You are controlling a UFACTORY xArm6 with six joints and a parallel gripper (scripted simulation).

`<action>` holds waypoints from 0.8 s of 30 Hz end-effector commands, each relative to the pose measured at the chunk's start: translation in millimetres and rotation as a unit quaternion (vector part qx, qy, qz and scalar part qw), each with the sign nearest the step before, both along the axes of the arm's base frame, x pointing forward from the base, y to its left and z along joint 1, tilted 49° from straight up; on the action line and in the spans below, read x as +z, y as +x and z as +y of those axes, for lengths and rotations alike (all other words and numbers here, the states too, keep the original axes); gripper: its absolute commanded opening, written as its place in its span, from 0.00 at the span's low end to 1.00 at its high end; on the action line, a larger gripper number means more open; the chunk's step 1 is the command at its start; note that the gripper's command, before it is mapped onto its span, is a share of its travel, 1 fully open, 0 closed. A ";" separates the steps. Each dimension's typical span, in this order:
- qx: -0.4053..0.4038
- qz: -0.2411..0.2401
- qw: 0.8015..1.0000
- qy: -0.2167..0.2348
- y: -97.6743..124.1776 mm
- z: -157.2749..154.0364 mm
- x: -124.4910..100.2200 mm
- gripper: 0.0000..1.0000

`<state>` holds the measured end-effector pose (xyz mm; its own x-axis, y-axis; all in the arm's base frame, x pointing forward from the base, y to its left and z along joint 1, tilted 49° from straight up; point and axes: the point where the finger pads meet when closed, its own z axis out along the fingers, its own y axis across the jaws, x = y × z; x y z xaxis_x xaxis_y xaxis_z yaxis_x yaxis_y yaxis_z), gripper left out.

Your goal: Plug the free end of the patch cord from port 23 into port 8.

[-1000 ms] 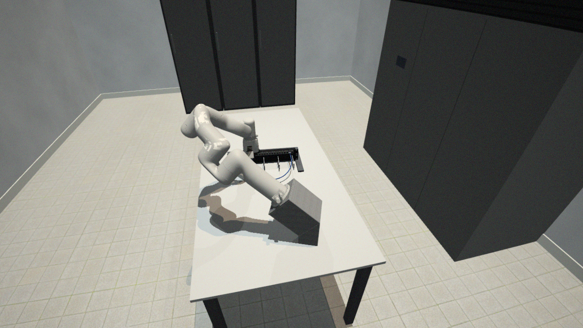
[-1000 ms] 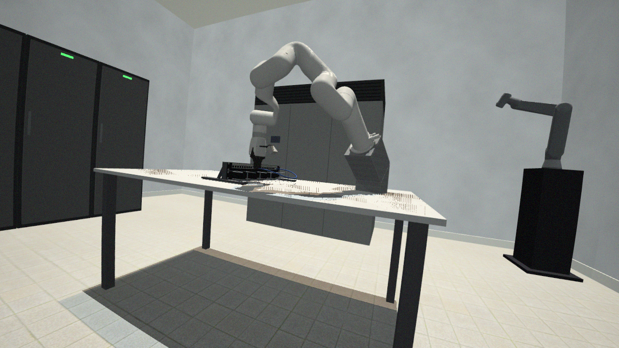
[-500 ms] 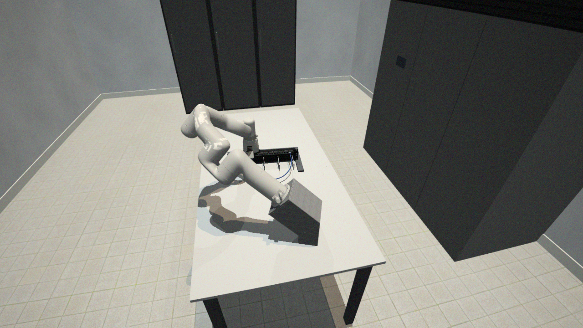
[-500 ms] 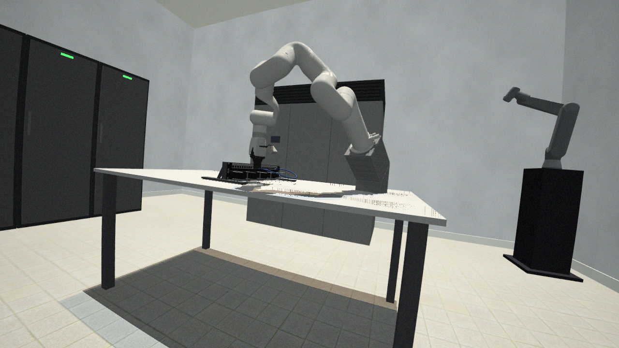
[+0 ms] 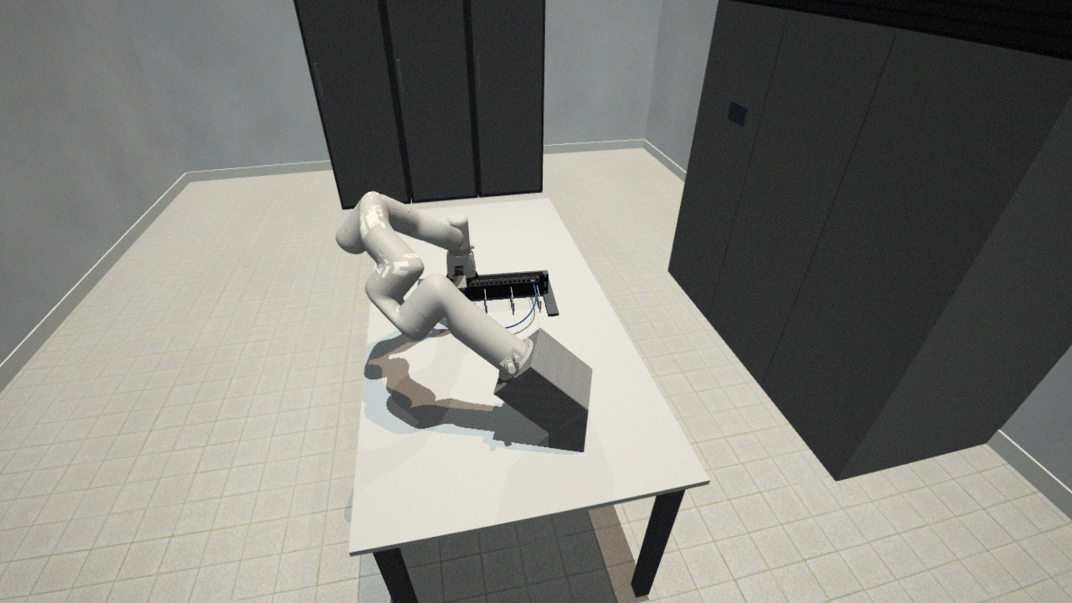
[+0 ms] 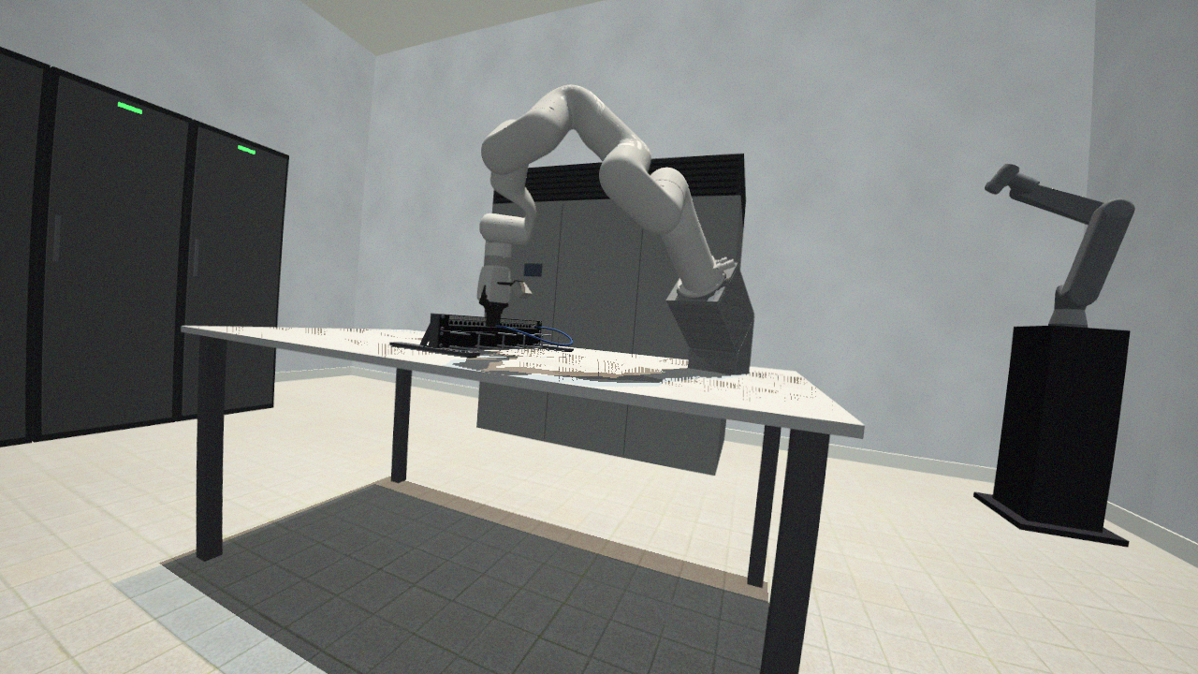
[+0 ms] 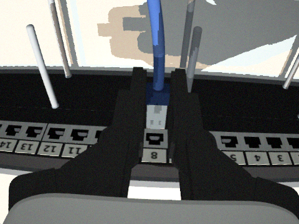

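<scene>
The small stiff plug (image 7: 157, 114) is being held at its blue boot by the gripper (image 7: 158, 106), above port 8 (image 7: 156, 139); the cord (image 7: 153, 25) is bending softly behind.

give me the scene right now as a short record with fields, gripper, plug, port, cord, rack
gripper: gripper shut on the plug
plug: clear plug with blue boot, held between the black fingers, just above port 8
port 8: port 8 open, plug not yet in it
cord: blue cord runs from the plug away over the rack
rack: black rack on the white table, plates numbered
</scene>
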<state>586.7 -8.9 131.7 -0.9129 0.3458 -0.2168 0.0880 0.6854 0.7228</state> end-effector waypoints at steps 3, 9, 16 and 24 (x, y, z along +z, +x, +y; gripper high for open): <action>-0.001 -0.001 1.000 0.000 4.5 -2.6 2.2 0.00; -0.001 -0.001 1.000 0.000 8.0 -4.0 3.1 0.00; -0.001 -0.001 1.000 0.000 8.2 -4.1 3.2 0.00; -0.001 -0.001 1.000 0.000 8.2 -4.1 3.2 0.00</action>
